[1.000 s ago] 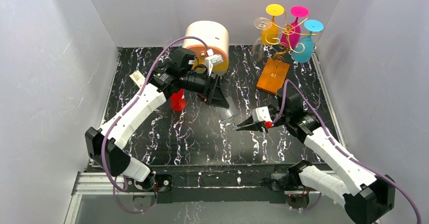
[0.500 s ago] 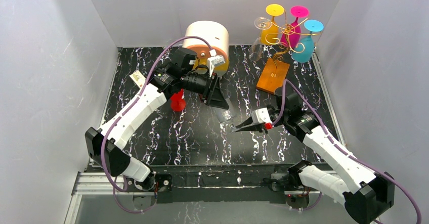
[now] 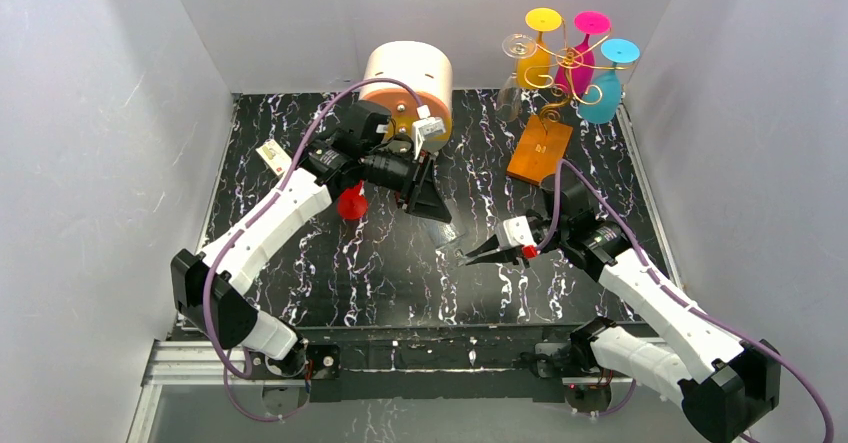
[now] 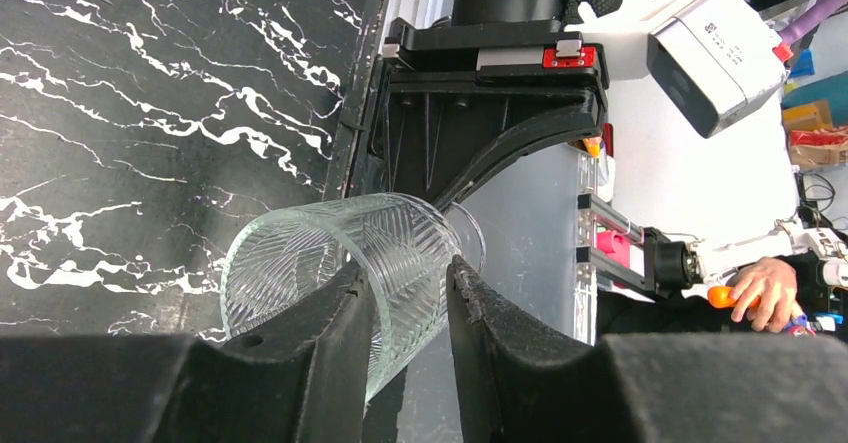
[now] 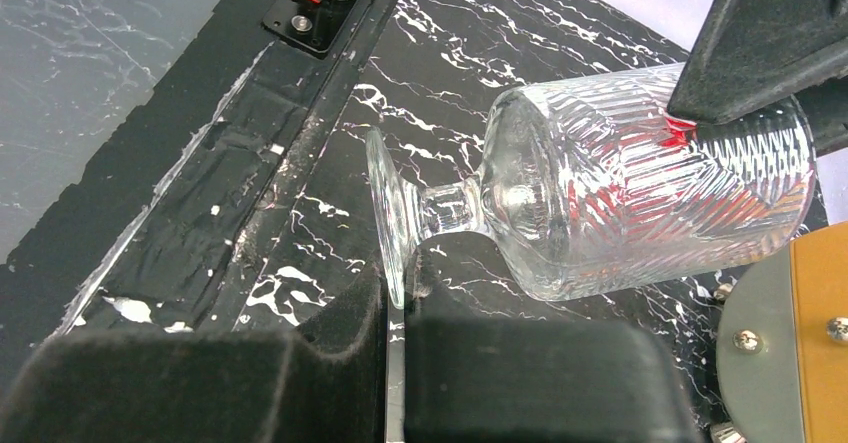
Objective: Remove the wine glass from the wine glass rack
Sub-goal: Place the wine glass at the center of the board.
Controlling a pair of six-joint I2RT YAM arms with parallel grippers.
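Observation:
A clear ribbed wine glass (image 3: 447, 233) lies sideways in the air between my two grippers, above the black marble table. My right gripper (image 5: 397, 303) is shut on the rim of its round foot (image 5: 385, 213); it also shows in the top view (image 3: 470, 255). My left gripper (image 4: 405, 268) straddles the wall of the bowl (image 4: 300, 258) at its mouth, one finger inside and one outside, jaws a little apart. The gold wire rack (image 3: 565, 63) on its orange wooden base (image 3: 540, 150) stands at the back right, with yellow, pink, blue and clear glasses hanging on it.
A round cream-and-orange drawer box (image 3: 405, 78) stands at the back, just behind the left wrist. A red wine glass (image 3: 350, 203) stands under the left forearm. White walls close in the left, back and right.
My left gripper has shifted slightly over the mouth of the clear glass. My right gripper has shifted slightly left, still holding the foot.

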